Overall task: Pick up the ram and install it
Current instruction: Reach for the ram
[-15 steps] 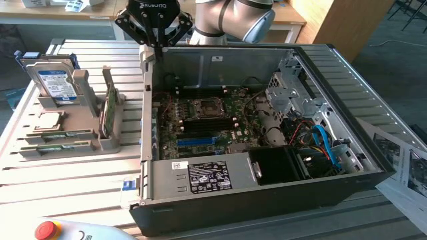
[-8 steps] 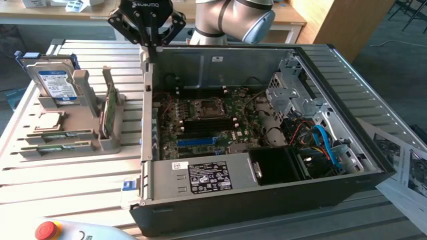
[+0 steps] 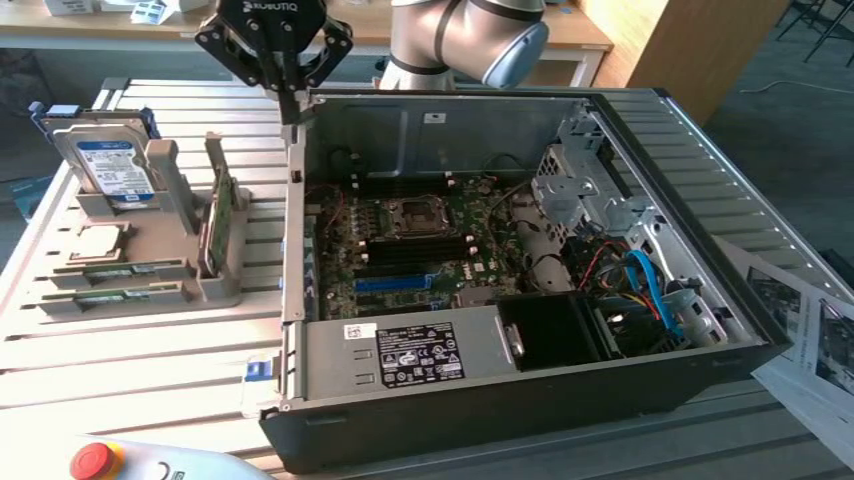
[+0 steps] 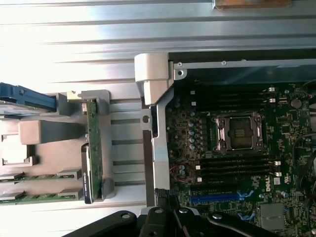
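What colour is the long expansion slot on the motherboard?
Blue; the slot shows best in the wrist view.

An open black computer case lies on a slatted metal table, its green motherboard and bare CPU socket exposed behind the labelled power supply — toward the exterior view's left, a grey rack holds a blue-labelled hard drive upright, with a red button nearer the camera.

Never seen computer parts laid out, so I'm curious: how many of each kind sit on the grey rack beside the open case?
Silver hard drive with blue label: 1
Square silver processor chip: 1
Long narrow green ram sticks: 2
Broad upright green circuit card: 1
Total: 5
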Motion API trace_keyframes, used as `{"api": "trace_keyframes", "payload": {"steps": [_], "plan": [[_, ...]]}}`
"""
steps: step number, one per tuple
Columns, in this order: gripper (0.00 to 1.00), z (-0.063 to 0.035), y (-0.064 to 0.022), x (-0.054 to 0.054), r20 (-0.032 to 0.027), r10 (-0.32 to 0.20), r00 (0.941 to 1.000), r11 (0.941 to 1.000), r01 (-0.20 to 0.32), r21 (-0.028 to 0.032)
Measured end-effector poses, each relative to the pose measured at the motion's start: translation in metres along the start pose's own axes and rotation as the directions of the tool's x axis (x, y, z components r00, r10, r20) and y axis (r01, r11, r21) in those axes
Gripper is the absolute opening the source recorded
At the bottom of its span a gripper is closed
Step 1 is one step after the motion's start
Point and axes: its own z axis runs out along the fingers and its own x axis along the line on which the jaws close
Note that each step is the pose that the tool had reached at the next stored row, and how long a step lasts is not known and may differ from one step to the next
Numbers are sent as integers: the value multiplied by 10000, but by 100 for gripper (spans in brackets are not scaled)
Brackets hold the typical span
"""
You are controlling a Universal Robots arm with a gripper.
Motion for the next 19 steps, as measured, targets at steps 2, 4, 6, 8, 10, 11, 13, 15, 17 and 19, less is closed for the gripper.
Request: {"api": "trace_keyframes", "payload": {"steps": [2, 4, 6, 8, 10, 11, 13, 15, 17, 19], "plan": [[10, -1, 8, 41, 0, 1, 10000, 10000, -1, 0], [10, -1, 14, 84, 0, 1, 10000, 10000, -1, 0], [10, -2, 19, 124, -1, 0, 10000, 10000, 0, 1], [10, -3, 23, 164, -1, 0, 10000, 10000, 0, 1], [10, -4, 26, 205, 0, 1, 10000, 10000, -1, 0], [10, -5, 28, 225, -1, 1, 10000, 10000, -1, 1], [10, -5, 30, 265, 0, 1, 10000, 10000, -1, 0], [10, -6, 34, 304, 0, 0, 10000, 10000, 0, 0], [10, -6, 40, 344, 0, 0, 10000, 10000, 0, 1], [10, -7, 45, 384, 0, 1, 10000, 10000, -1, 0]]}}
